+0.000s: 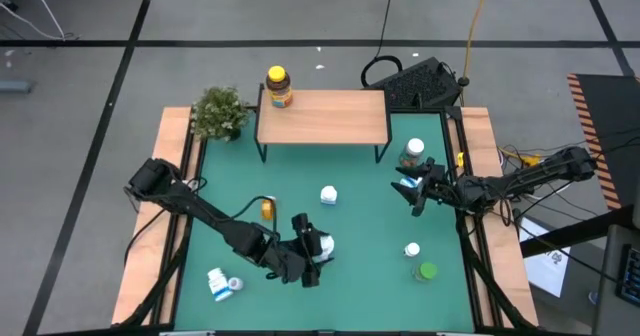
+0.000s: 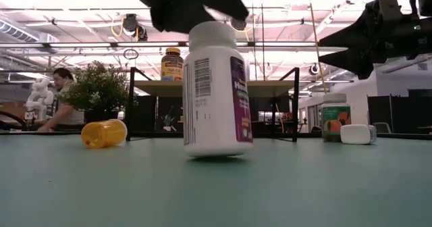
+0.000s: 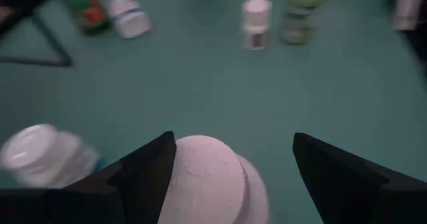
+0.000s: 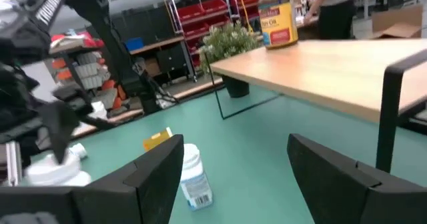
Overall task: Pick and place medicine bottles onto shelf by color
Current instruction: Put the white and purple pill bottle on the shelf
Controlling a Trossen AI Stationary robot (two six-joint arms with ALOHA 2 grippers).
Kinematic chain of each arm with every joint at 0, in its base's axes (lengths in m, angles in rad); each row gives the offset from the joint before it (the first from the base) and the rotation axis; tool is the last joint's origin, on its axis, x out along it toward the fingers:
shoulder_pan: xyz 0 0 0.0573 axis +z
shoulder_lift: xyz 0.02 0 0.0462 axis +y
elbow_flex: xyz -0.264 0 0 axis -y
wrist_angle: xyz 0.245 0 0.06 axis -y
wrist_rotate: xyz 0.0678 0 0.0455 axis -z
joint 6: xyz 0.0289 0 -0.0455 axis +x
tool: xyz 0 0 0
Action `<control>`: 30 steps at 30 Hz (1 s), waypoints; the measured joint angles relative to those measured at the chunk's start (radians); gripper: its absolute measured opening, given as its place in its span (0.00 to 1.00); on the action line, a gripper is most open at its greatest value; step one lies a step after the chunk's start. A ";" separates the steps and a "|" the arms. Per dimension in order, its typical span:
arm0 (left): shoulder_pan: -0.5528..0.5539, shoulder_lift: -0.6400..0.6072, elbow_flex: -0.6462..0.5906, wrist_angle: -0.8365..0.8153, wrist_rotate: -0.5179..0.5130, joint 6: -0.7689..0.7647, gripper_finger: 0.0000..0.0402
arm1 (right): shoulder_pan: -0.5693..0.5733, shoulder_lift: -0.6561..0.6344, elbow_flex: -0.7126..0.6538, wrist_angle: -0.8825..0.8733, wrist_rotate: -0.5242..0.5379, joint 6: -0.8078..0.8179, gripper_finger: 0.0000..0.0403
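A large white medicine bottle [image 2: 210, 92] with a purple label stands upright on the green table. My left gripper [image 3: 233, 167] is open over it, one finger on each side of its white cap [image 3: 200, 177]. My right gripper [image 4: 233, 164] is open and level above the table's right side, with nothing between its fingers. The shelf [image 1: 322, 116] stands at the far edge on thin black legs. An amber bottle [image 1: 279, 86] with a yellow cap stands on its far left corner. My left gripper slants down from the table's left over the white bottle's cap [image 3: 200, 177]. One finger [image 3: 150, 174] stands close against the cap's side and the other stands well clear. Whether the near finger touches the cap, I cannot tell.
An amber bottle [image 1: 267, 209] lies left of centre and a white bottle [image 1: 328, 194] mid-table. Two blue-labelled bottles [image 1: 222, 282] lie near left. A green-labelled bottle [image 1: 412, 152] and a lying white one [image 1: 405, 184] are under my right gripper. A small white bottle [image 1: 411, 249] and a green-capped one [image 1: 428, 271] stand near right. A plant [image 1: 220, 111] stands far left.
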 joint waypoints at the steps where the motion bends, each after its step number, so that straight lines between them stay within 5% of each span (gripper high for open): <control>1: 0.001 -0.004 -0.001 -0.011 -0.011 -0.005 0.77 | 0.000 0.000 0.000 0.006 0.000 -0.008 0.65; 30: 0.029 -0.030 -0.014 0.042 0.050 -0.013 0.77 | 0.000 0.045 0.000 0.051 0.000 -0.012 0.65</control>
